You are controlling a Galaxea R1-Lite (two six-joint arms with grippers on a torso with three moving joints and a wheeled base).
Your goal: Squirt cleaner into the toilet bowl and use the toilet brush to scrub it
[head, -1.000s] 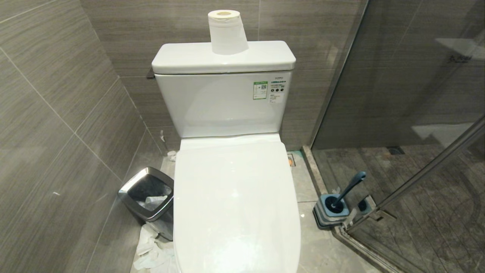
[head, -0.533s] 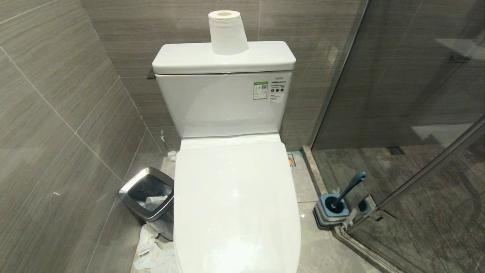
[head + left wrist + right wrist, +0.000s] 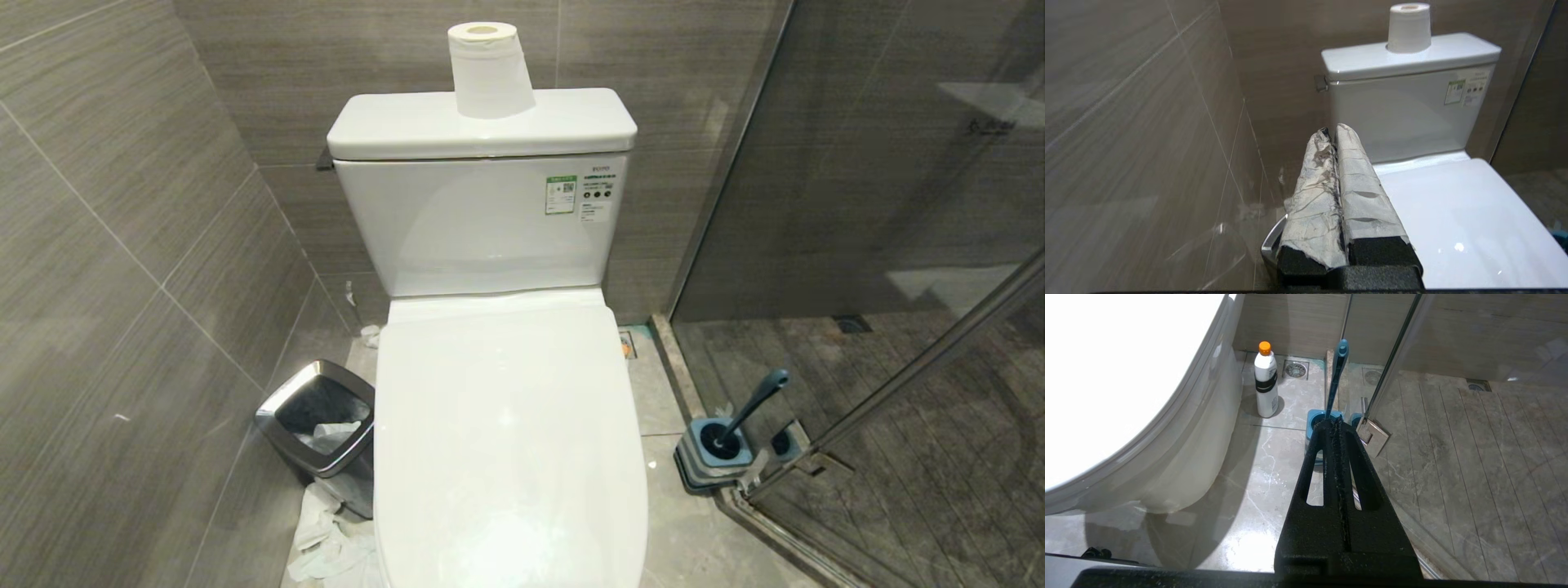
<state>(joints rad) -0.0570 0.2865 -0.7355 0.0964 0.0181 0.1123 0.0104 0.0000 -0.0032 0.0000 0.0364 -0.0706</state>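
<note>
1. My left pincer (image 3: 1336,134), its two paper-wrapped fingers pressed together on nothing, hangs beside the toilet bowl (image 3: 506,441), whose lid lies at about three o'clock of the tips in the left wrist view.
2. The lid is down, so I judge lifting it comes first; the left arm looks nearer.
3. My right pincer (image 3: 1337,422) is also squeezed closed and empty, low over the floor.
4. One toilet brush (image 3: 1336,375) stands in its holder (image 3: 718,449) at twelve o'clock of it, handle near upright.
5. One orange-capped bottle (image 3: 1266,381), probably the cleaner, stands at eleven o'clock.
6. Also one paper roll (image 3: 490,69), one bin (image 3: 314,416).
</note>
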